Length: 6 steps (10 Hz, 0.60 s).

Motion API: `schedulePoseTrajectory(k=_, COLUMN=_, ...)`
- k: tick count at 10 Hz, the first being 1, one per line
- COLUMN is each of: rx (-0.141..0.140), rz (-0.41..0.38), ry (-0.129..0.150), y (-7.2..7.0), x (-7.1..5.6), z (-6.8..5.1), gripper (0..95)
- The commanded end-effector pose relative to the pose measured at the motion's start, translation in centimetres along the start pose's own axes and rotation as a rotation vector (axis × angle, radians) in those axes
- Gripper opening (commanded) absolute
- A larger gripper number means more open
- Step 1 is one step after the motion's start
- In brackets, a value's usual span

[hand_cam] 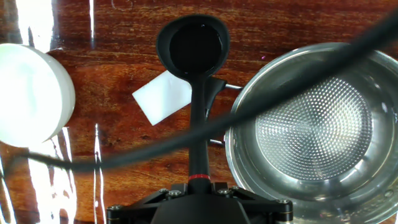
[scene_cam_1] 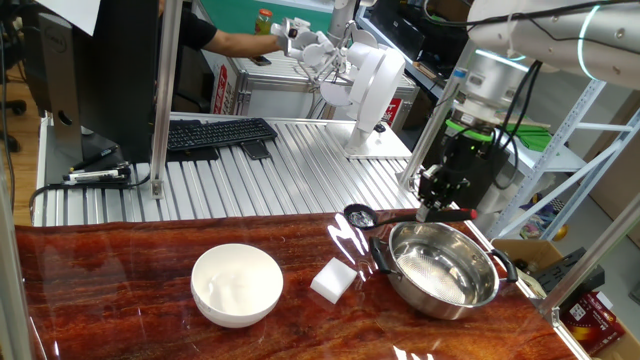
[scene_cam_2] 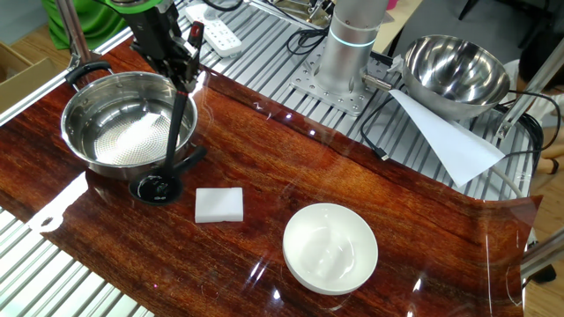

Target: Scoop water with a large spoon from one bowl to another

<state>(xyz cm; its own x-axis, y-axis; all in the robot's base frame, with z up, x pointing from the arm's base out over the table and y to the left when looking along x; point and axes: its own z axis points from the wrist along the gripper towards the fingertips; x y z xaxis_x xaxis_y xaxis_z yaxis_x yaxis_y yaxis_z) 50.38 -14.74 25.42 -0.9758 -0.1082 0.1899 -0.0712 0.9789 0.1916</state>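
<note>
We hold the ladle [scene_cam_2: 173,132] by its handle end, the jaws of our gripper [scene_cam_2: 181,66] closed narrow on it, its cup hanging just beside the steel bowl [scene_cam_2: 84,101] above the surface [scene_cam_2: 291,150]. No scoop looks done yet. The white bowl [scene_cam_2: 330,247], well apart from the steel bowl, seems empty, so dipping, carrying and pouring remain.

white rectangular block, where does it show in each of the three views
One fixed view: the white rectangular block lies low, right of centre, between the round white bowl and the shiny steel bowl.
The other fixed view: block left of centre, steel bowl up left.
Hand view: block left of centre, partly behind the black ladle.
Shared landmark: the ladle's cup sits beside the block.
</note>
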Motion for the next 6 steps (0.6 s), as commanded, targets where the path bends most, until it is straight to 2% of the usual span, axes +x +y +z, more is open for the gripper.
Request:
schedulePoseTrajectory(k=1, rx=0.003, rz=0.003, ry=-0.003, y=0.2, x=-0.1, z=0.3, gripper=0.0)
schedulePoseTrajectory(k=6, rx=0.004, rz=0.025, ry=-0.008, y=1.5, x=-0.6, z=0.6, gripper=0.0)
